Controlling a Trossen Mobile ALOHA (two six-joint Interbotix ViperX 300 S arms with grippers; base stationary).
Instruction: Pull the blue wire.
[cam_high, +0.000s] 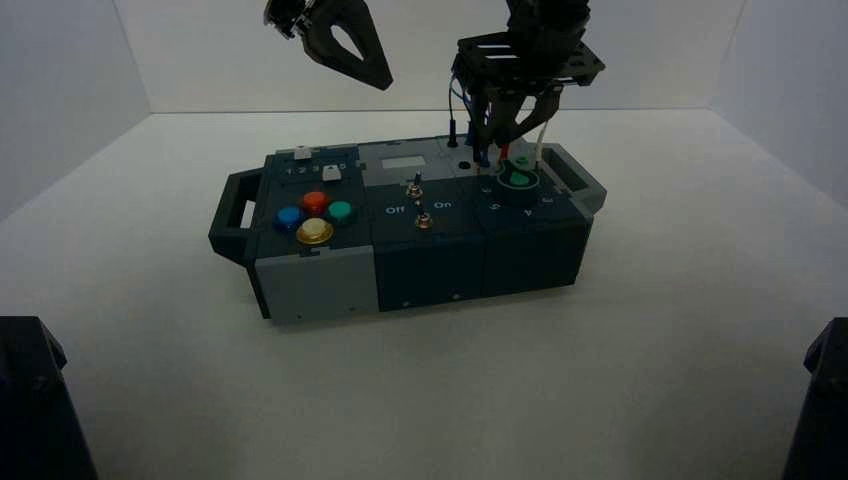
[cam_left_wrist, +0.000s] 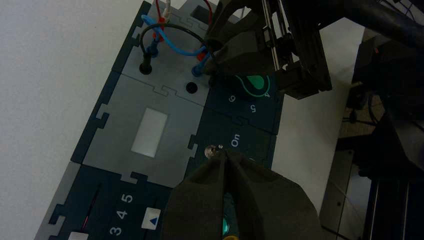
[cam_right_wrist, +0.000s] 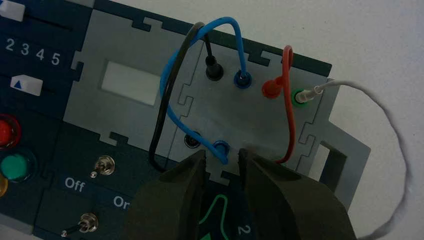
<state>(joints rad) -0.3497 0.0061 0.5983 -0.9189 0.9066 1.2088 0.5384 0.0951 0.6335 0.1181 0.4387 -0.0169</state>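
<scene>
Blue wire (cam_right_wrist: 167, 75), one: looped over the box's (cam_right_wrist: 254, 119) right part, ends at the far and near blue sockets. Right gripper (cam_right_wrist: 221, 156): above the near blue socket, fingers apart, one on either side of the wire's near end. Left gripper (cam_left_wrist: 225, 152): above the box's middle, fingers together. Black wire (cam_right_wrist: 170, 86): crosses the blue. Red wire (cam_right_wrist: 289, 107): right of it. White wire (cam_right_wrist: 377, 97): in the green socket.

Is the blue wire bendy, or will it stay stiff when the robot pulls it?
The blue wire looks thin and curvy, so it's probably bendy. Its far end sits in a socket, so that end might tug back.
</scene>
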